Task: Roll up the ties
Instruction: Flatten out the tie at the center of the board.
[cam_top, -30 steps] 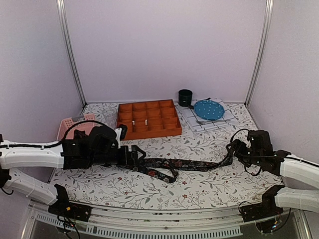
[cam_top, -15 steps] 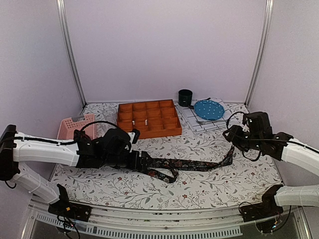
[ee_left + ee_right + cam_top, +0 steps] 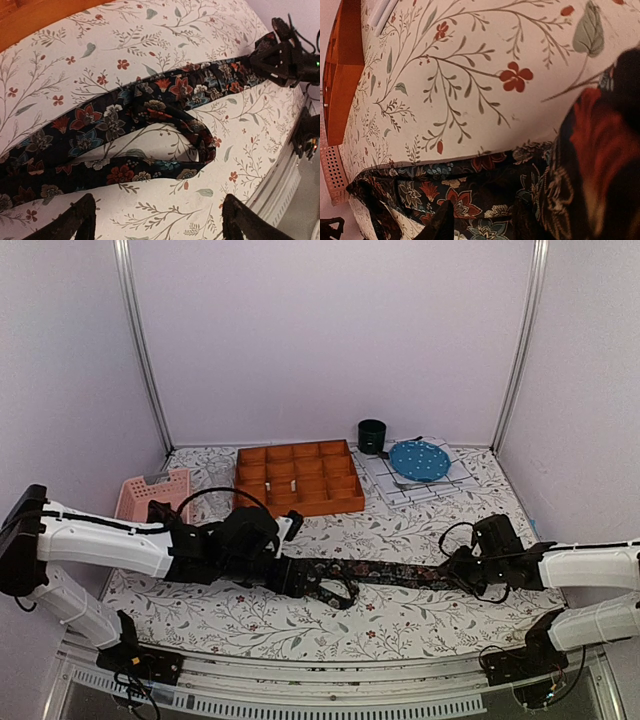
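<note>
- Currently only one long dark necktie (image 3: 400, 572) with small red and pale flowers in view, lying flat across the white flowered tablecloth (image 3: 400, 625), stretched between both arms, with a loose folded loop near its left part.
- Left gripper (image 3: 157, 220): jaws wide apart, low over that loop, holding nothing.
- Right gripper (image 3: 455, 570): at the right end of the necktie, touching or very near the fabric; cannot tell whether closed on it.
- Probably at risk of a crooked, loose roll, with the loop left unflattened at the start.
- Possibly also of sliding sideways, without a firm hold at the right end.
- Possibly of pinching the tablecloth too, with fingers pressed too low.
- Counted: one necktie, two grippers, one orange compartment tray (image 3: 300, 478), one pink plastic basket (image 3: 150, 492), one blue dotted plate (image 3: 418, 460), one dark round cup (image 3: 372, 436).
</note>
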Controlling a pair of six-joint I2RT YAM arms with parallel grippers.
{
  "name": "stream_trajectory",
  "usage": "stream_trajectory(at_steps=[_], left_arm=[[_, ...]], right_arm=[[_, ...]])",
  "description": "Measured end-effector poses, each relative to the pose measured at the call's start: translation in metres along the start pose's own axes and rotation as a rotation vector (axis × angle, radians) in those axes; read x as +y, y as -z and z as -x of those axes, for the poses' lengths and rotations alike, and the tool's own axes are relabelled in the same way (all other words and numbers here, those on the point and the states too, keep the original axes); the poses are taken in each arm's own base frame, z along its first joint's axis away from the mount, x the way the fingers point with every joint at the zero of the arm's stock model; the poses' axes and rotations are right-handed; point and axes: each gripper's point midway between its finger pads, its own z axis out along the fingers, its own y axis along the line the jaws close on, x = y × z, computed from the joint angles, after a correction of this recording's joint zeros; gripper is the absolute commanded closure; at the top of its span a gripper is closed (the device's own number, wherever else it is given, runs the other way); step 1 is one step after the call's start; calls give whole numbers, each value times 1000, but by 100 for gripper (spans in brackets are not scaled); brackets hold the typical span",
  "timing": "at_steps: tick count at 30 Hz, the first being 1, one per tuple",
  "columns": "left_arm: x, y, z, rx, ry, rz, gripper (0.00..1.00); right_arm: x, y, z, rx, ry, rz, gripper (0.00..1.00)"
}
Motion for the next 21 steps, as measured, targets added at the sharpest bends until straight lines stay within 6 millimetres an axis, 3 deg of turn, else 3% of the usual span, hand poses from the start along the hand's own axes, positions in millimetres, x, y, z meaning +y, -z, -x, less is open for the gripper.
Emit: stream_trajectory(at_steps=[3,10,16,21], left_arm=[[-18,-14,-7,45,-67,-10,17],[-68,-45,-17,117,-232,-27,30],[-82,-75,-33,183,-338,22,38],[-74,-95,-50,241,-402,93,64]], right_arm=[[-9,5,-4,-16,-47,18,62],[-17,12,-5,-44,-108,21,65],[-22,14,-4,-54,-113,0,68],[-25,17,-4,-59,-112,-9,68]])
